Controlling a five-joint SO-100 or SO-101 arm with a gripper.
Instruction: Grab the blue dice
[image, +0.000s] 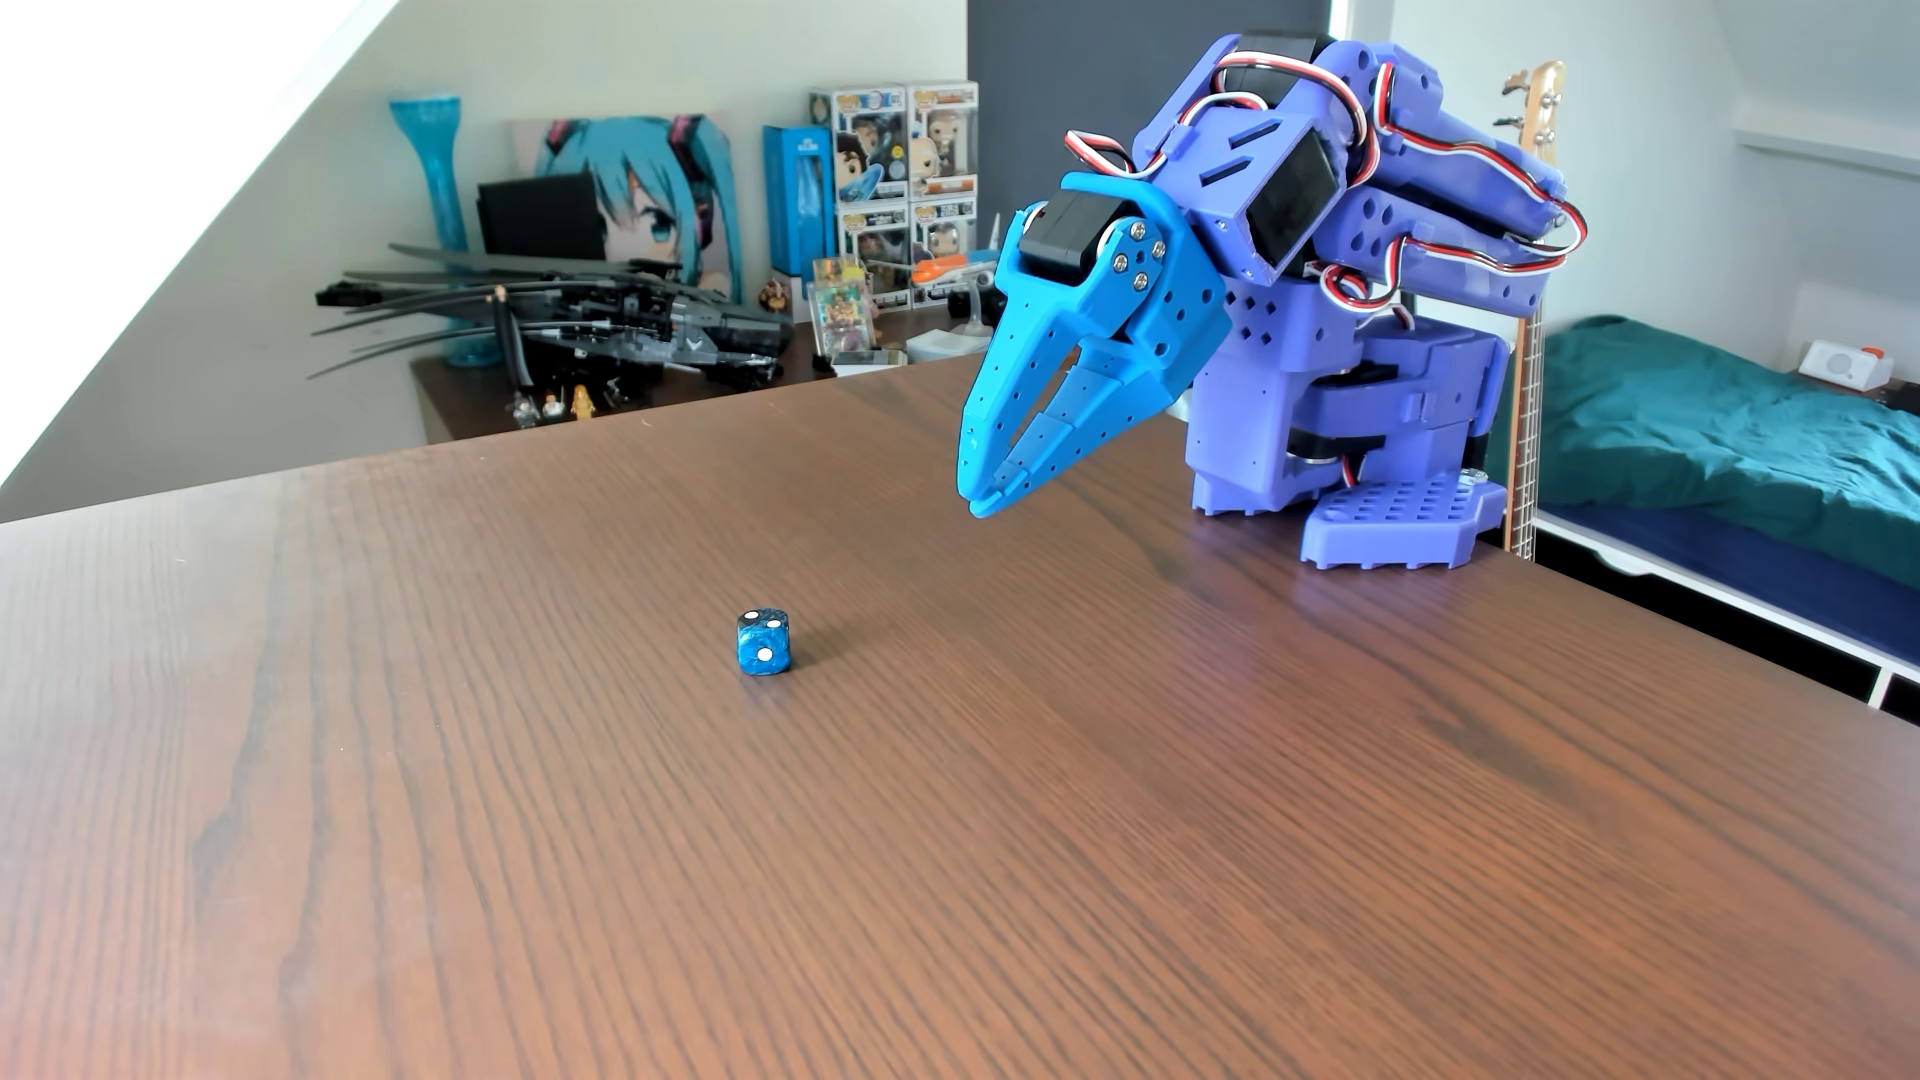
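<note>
In the other view, the only one there is, the blue dice (764, 642) sits alone on the dark wood-grain table (1143, 831), a little left of the picture's middle and nearer the camera than the arm. It rests flat on one face, with a one-pip side turned toward the camera and a darker marbled top showing small pips; nothing touches it and the table around it is bare. The gripper (982, 498), bright blue plastic, hangs above the table up and to the right of the dice, well apart from it, with its pointed tips angled down and to the left, roughly toward the cube. Its two fingers lie nearly together: only a thin dark slit shows between them along their length, and the tips look all but closed, with nothing held between them. The purple arm (1351, 208) is folded back on itself over its base (1403, 519), which stands near the table's far right edge, so the reach has hardly begun, by the look of it. As for progress, I judge the task to be at its very start: the dice is not yet approached, not yet straddled and not yet gripped. What is left is nearly everything: spreading the fingers wide enough to take the small cube, carrying the tips forward and down until they stand on either side of it, closing on it, and lifting it clear of the wood.
</note>
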